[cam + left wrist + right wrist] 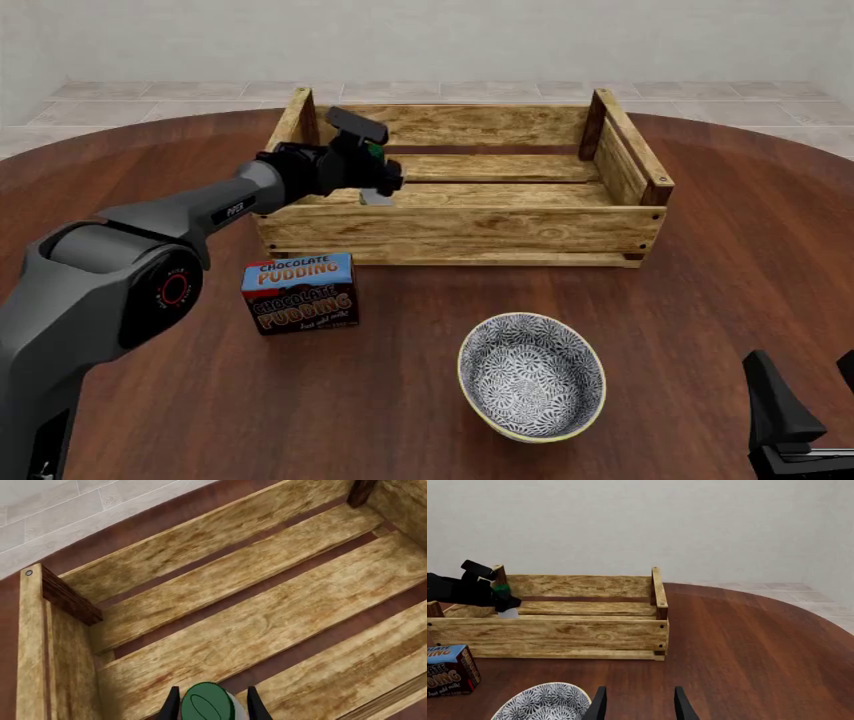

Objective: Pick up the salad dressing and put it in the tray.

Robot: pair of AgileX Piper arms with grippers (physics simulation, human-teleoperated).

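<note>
Over the tray's (461,232) left end, inside its near rail, I had the left hand (363,170) open around the salad dressing (375,192), which stood on the slats. Bare slats ran off toward the far right post. My right hand (638,702) sat open and idle at the bench's (707,300) near right edge, beside the bowl (531,375).

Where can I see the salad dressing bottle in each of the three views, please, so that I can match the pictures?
Left wrist view: the salad dressing shows its green cap between the left end effector fingers, above the tray slats.
Front view: the bottle is at the arm's tip, in the tray's left part.
Right wrist view: the bottle is far left, in the tray.
Shared landmark: the tray.
</note>
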